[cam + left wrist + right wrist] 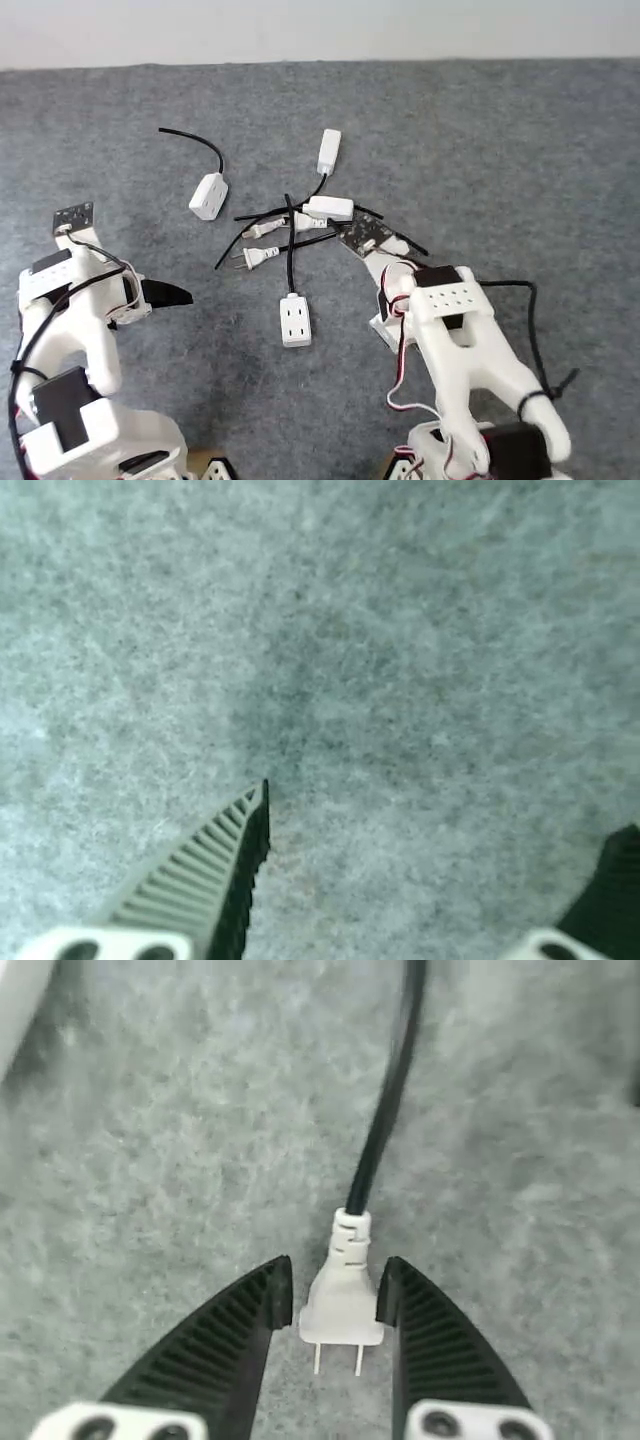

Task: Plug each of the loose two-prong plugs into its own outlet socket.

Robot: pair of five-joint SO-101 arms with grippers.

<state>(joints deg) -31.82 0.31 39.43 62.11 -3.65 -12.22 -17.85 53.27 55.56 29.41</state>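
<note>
Plug, white with two prongs, sits between the right fingers, which are part open around it and do not hold it yet. Its black cord runs away over the grey tabletop.

In the high view the right arm stretches to the tangle of cords in the middle of the tabletop. Three more plugs lie loose there, close together, all with their prongs pointing left.

Four white sockets lie around them:
- one to the left
- one at the far side
- one just beside the right arm's tip
- one nearest the arms

The left fingers are spread wide, holding nothing, over bare tabletop well apart from the plugs. In the high view they point toward the middle.
</note>
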